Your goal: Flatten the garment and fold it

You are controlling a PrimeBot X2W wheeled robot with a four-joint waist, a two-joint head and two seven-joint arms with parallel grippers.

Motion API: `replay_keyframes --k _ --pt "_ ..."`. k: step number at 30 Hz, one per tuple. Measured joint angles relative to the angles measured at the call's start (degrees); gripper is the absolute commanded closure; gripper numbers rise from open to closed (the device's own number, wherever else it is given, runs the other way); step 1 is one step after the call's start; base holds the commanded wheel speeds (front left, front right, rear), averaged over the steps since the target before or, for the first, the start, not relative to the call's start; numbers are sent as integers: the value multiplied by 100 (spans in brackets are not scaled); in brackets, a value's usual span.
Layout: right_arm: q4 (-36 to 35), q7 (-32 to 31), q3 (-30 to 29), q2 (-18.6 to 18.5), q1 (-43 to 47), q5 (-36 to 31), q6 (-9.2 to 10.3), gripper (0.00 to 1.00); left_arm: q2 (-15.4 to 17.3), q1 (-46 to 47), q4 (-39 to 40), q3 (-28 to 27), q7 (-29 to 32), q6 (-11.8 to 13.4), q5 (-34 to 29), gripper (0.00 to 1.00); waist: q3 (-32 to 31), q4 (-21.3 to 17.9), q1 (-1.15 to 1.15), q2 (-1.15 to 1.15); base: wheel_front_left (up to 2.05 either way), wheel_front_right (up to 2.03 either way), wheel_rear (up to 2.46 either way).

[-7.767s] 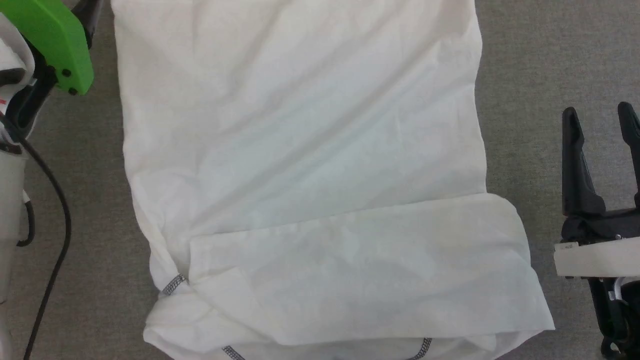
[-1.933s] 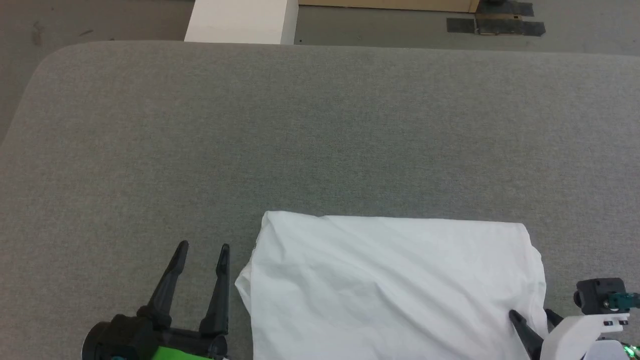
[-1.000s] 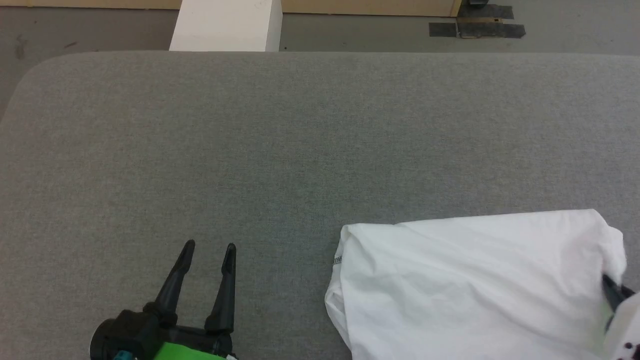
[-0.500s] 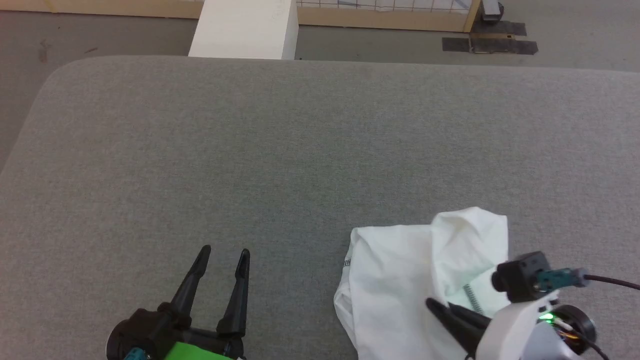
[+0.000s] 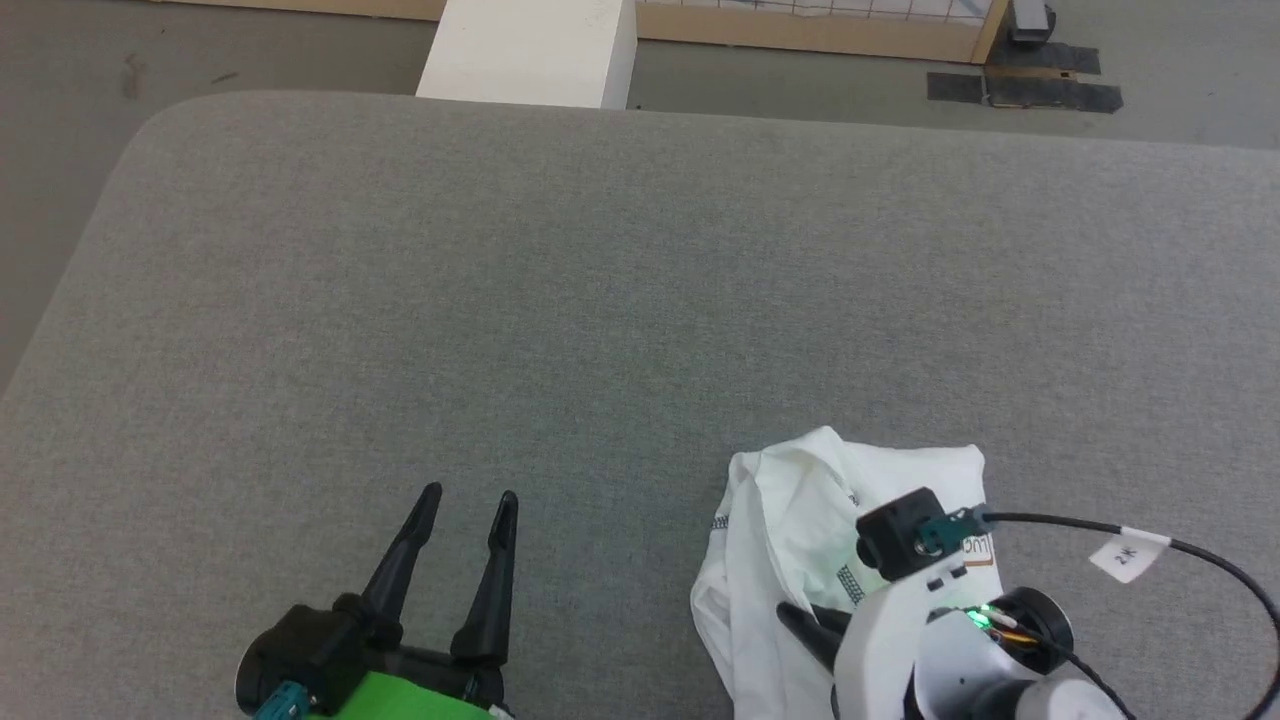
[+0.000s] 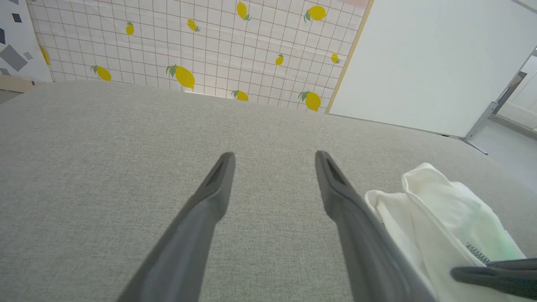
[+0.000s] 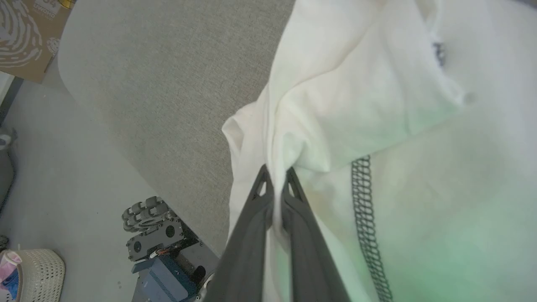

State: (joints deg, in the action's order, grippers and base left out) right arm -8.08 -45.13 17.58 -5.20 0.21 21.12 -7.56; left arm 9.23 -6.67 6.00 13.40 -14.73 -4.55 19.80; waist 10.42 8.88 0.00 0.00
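You have the garment [image 5: 790, 540] in a compact bundle at the near edge of the table [image 5: 600, 300], right of centre: already flattened and partly folded. Your right gripper [image 7: 276, 176] is clamped on a pinch of its cloth; your left gripper [image 5: 469, 494] hangs spread and empty beside it. Judged: flattening done, folding left to finish
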Motion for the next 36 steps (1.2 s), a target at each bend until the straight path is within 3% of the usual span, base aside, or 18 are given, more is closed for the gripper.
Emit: replay_keyframes --k 1,2,3,4,9,14,19,24,29,36 --pt "155 43 -1 31 -61 -41 0 93 -21 13 -9 -1 0 -4 0 0 6 12 0 0 0 0 0" --pt "335 105 -8 66 -127 -91 0 69 -37 27 -24 -1 0 -29 0 0 11 27 0 0 0 0 0" --pt "536 174 -5 100 -196 -144 0 5 -53 42 -43 -2 0 -49 -7 0 15 44 0 0 0 0 0" --pt "623 189 7 111 -229 -172 0 0 -59 51 -54 -3 -1 -52 -9 0 15 51 0 0 0 0 0" --pt "826 437 94 174 -448 -114 0 0 -148 72 -129 -35 0 -102 -15 0 9 53 0 0 0 0 0" --pt "160 483 -164 148 -484 125 -1 0 -193 72 -152 -85 0 -127 -26 0 26 -26 0 0 0 0 0" --pt "-911 421 -1190 -292 -32 -24 -1 0 -231 72 -137 -157 0 -153 -66 0 67 -108 0 0 0 0 0" --pt "-1435 420 -2076 -255 708 -101 0 0 -281 74 44 -305 0 -174 -166 0 116 -161 0 0 0 0 0" --pt "-1370 425 -2053 -37 1092 -96 0 0 -347 70 218 -480 -1 -174 -241 0 156 -202 0 0 0 0 0" --pt "-501 684 -1891 46 1043 -274 0 0 -360 65 229 -517 0 -179 -320 0 213 -114 0 0 0 0 0"
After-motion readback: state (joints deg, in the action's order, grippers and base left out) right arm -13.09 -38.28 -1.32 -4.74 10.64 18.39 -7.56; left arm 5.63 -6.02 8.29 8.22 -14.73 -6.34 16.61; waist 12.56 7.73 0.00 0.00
